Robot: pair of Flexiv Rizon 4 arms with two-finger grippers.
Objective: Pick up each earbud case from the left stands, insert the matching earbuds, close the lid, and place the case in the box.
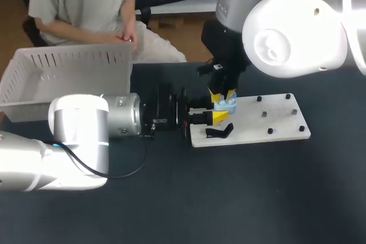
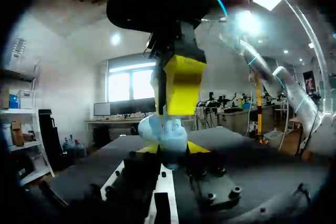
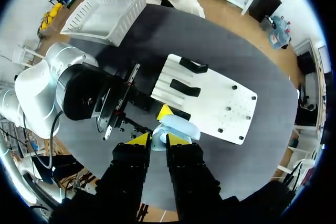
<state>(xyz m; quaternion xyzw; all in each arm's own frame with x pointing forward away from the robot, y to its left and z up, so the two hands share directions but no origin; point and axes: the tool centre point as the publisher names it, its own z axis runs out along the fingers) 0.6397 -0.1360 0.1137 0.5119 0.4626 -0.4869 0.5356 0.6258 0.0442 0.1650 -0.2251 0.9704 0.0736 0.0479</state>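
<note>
A light blue earbud case (image 1: 225,106) hangs just above the left end of the white stand board (image 1: 269,121), and my left gripper grips it. My right gripper (image 1: 222,94) comes straight down from above, shut on an earbud at the case's upper part. My left gripper (image 1: 217,117) reaches in level from the left, shut on its lower part. In the left wrist view the case (image 2: 165,132) sits between my yellow tips, with the right arm's yellow finger (image 2: 181,85) above it. In the right wrist view the case (image 3: 177,128) shows at my fingertips (image 3: 139,139). I see an earbud at the case.
A white slatted basket (image 1: 68,75) stands at the back left of the dark table. Black stands (image 3: 185,87) (image 1: 220,131) sit on the board's left end, with several small black pegs (image 1: 280,112) on its right half.
</note>
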